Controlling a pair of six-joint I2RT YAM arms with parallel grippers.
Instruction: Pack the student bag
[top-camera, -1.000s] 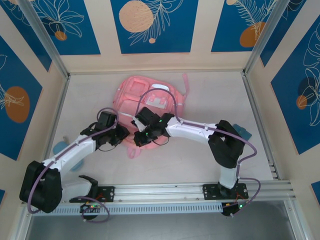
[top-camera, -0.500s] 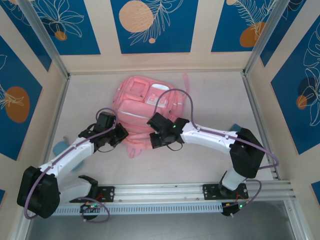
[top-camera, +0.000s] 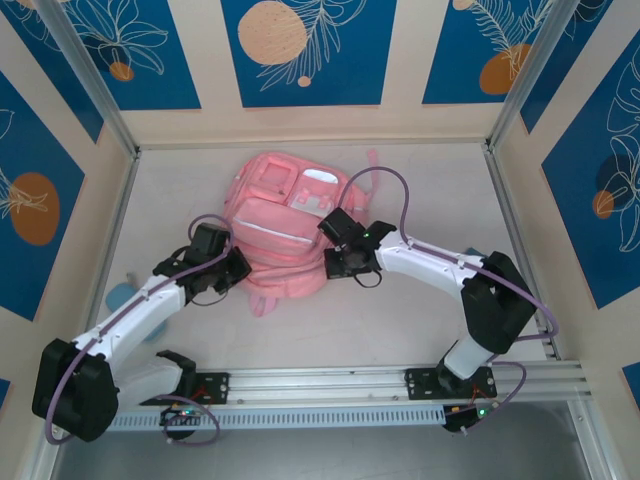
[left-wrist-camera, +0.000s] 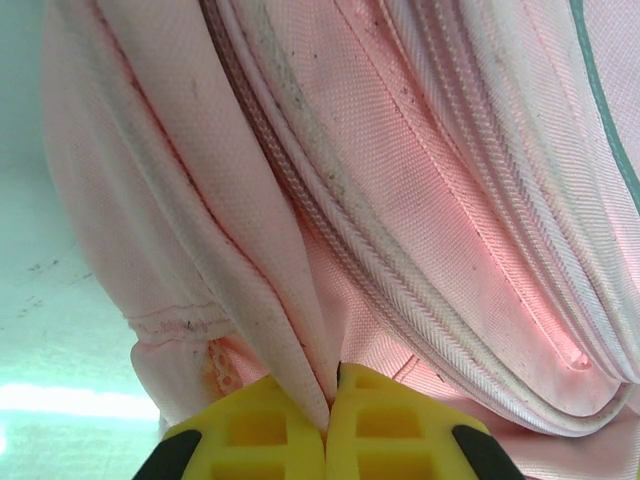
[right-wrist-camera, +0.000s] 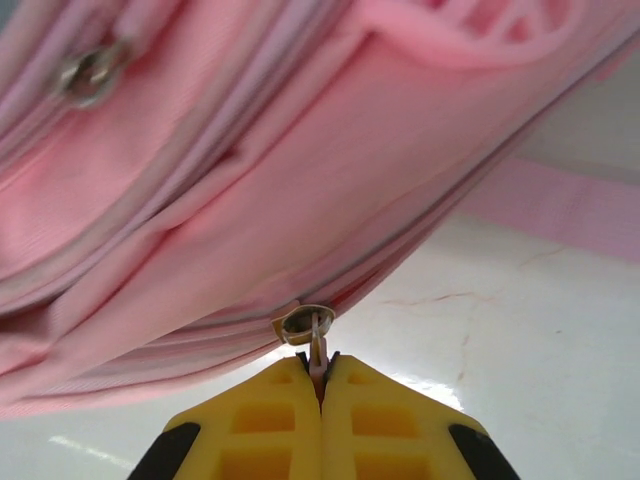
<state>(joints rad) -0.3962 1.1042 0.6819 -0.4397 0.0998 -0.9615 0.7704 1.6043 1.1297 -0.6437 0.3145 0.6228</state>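
The student bag (top-camera: 283, 218), a pink backpack, lies flat in the middle of the table. My left gripper (top-camera: 237, 271) is at its near left corner. In the left wrist view the yellow fingers (left-wrist-camera: 258, 430) are shut on a fold of the bag's pink fabric (left-wrist-camera: 290, 330) beside a zip seam. My right gripper (top-camera: 335, 263) is at the bag's near right edge. There my right gripper (right-wrist-camera: 321, 366) is shut on the thin zip pull (right-wrist-camera: 318, 350), which hangs from a metal slider (right-wrist-camera: 303, 323) on the bag's side (right-wrist-camera: 250, 190).
A pink strap (top-camera: 262, 301) trails toward me from the bag's near edge. A blue object (top-camera: 121, 295) lies by the left wall and another (top-camera: 488, 262) shows behind the right arm. A metal rail (top-camera: 330, 380) runs along the front.
My right gripper has travelled right along the bag's near edge with the zip pull in it. My left gripper has closed on the bag's fabric. The bag has shifted slightly.
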